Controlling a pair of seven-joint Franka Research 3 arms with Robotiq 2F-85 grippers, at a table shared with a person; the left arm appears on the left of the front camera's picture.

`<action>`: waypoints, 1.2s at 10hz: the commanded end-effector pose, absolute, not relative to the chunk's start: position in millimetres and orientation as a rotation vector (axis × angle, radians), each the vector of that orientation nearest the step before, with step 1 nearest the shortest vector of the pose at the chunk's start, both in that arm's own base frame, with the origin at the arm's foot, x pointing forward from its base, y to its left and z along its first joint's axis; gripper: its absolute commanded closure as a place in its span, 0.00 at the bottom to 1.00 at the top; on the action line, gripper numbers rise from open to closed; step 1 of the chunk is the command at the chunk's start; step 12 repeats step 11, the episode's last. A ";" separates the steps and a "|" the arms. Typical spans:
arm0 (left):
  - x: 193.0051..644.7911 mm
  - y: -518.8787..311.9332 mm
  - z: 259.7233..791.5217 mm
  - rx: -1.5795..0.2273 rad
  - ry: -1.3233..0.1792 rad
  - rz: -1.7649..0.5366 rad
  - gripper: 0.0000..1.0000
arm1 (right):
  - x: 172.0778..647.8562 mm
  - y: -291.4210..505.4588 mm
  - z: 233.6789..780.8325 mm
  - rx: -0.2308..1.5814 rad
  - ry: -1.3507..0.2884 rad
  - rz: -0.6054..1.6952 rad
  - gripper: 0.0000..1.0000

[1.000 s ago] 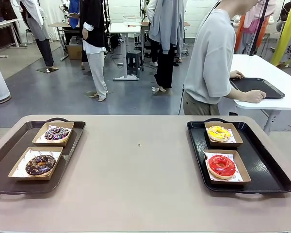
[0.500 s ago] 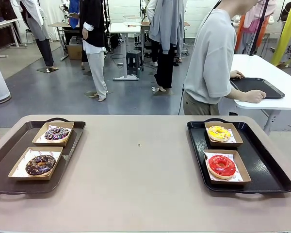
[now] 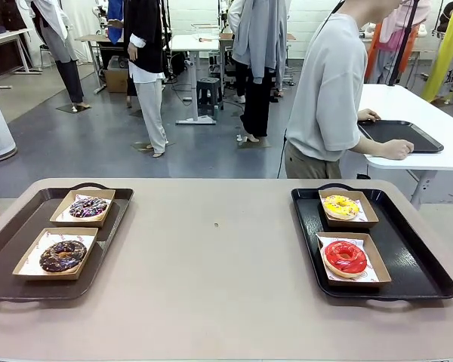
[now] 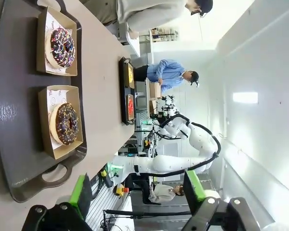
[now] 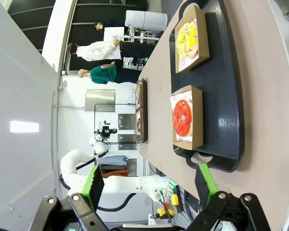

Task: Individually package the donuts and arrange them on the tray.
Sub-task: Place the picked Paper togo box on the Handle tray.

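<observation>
my left gripper [image 4: 137, 192] and my right gripper [image 5: 149, 185] both hang clear of the table [image 3: 219, 271] with their green-padded fingers spread apart and nothing between them. nearest me on the brown tray [image 3: 7, 256] at my left sits a chocolate donut [image 3: 62, 256] in a cardboard box, with the purple-sprinkled chocolate donut [image 3: 88, 207] boxed just behind it, while on the black tray [image 3: 415, 256] at my right the red donut [image 3: 345, 257] lies in the near box and the yellow donut [image 3: 340, 206] in the far one. beyond the table a person in a grey shirt [image 3: 332, 90] stands turned away, hands on another dark tray [image 3: 400, 136] on a white table.
</observation>
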State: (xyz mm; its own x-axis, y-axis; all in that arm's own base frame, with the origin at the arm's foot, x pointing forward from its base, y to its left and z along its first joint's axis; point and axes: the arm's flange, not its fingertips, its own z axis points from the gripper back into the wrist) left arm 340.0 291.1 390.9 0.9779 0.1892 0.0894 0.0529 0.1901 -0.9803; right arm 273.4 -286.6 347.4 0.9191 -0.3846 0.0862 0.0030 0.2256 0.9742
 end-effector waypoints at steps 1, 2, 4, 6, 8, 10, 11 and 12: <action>338.5 289.6 392.4 -1.375 -0.207 0.121 0.00 | 272.2 -284.8 349.0 1.324 -0.345 -0.272 0.00; 338.5 289.6 392.4 -1.375 -0.207 0.121 0.00 | 272.2 -284.8 349.0 1.324 -0.345 -0.272 0.00; 338.5 289.6 392.4 -1.375 -0.207 0.121 0.00 | 272.2 -284.8 349.0 1.324 -0.345 -0.272 0.00; 338.5 289.6 392.4 -1.375 -0.207 0.121 0.00 | 272.2 -284.8 349.0 1.324 -0.345 -0.272 0.00; 338.5 289.6 392.4 -1.375 -0.207 0.121 0.00 | 272.2 -284.8 349.0 1.324 -0.345 -0.272 0.00; 338.5 289.6 392.4 -1.375 -0.207 0.121 0.00 | 272.2 -284.8 349.0 1.324 -0.345 -0.272 0.00; 338.5 289.6 392.4 -1.375 -0.207 0.121 0.00 | 272.2 -284.8 349.0 1.324 -0.345 -0.272 0.00; 338.5 289.6 392.4 -1.375 -0.207 0.121 0.00 | 272.2 -284.8 349.0 1.324 -0.345 -0.272 0.00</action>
